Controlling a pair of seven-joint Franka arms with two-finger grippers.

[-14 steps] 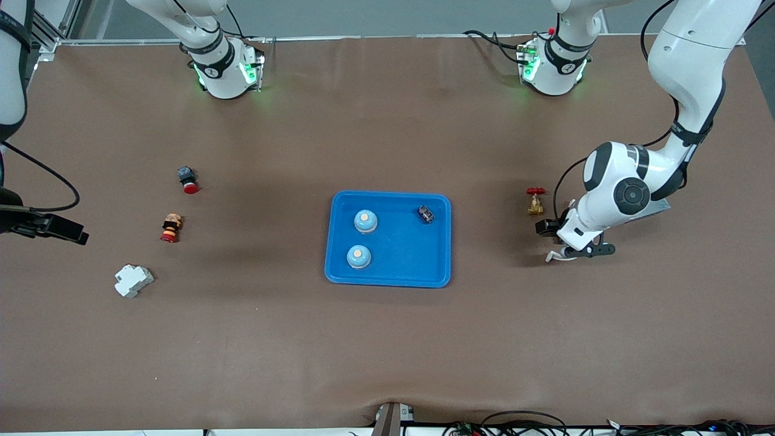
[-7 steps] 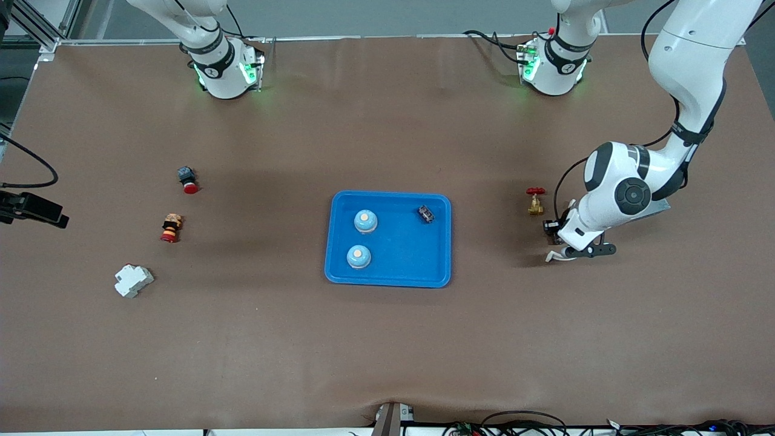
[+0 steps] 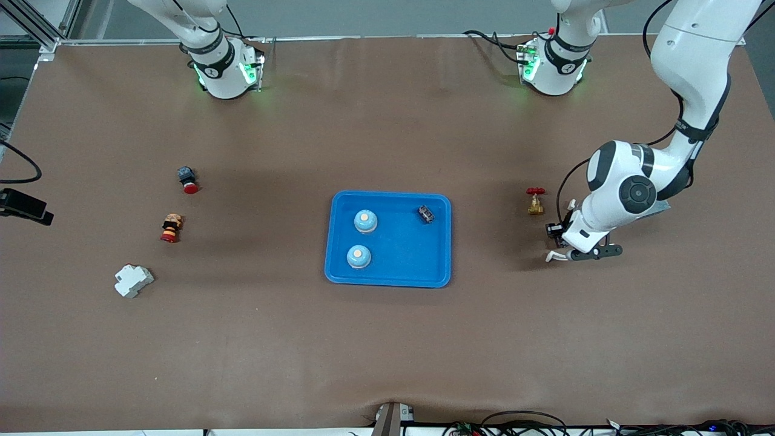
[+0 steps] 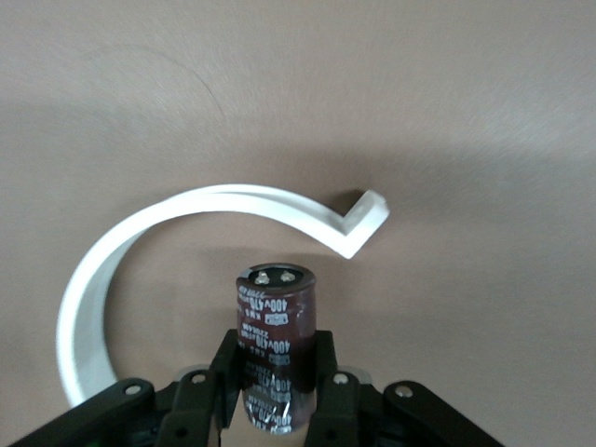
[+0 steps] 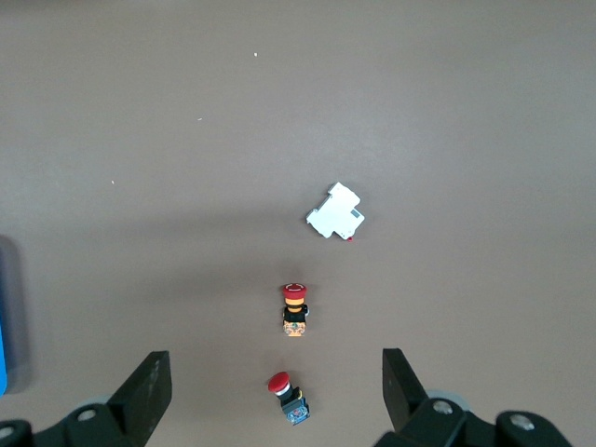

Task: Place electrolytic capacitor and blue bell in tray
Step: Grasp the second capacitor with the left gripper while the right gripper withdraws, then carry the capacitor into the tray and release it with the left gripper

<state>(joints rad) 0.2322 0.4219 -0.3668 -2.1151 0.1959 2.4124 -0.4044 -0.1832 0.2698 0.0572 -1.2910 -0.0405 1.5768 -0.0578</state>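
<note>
- Capacitor (image 4: 273, 346): a dark electrolytic capacitor sits pinched between the fingers of the left end effector (image 4: 273, 400), low over the tabletop (image 3: 387, 351) at the left arm's end, beside a white curved clip (image 4: 186, 247). The grip on its sides looks meant to carry it to the tray.
- The tray (image 3: 388, 275), bright blue, lies mid-table, well apart from that end effector. It already holds two blue bells (image 3: 366, 221) (image 3: 358, 257) and a small dark part (image 3: 425, 214) near its corner toward the left arm's end.
- A brass valve with a red handle (image 3: 535, 201) stands between the tray and the left end effector.
- The right end effector (image 5: 270, 391) waits with its fingers spread wide, high over the right arm's end, above a white block (image 5: 336, 211) and two red-capped toy figures (image 5: 295, 308) (image 5: 288, 397).
- The tabletop is a plain brown mat; grey floor and cables edge it.
</note>
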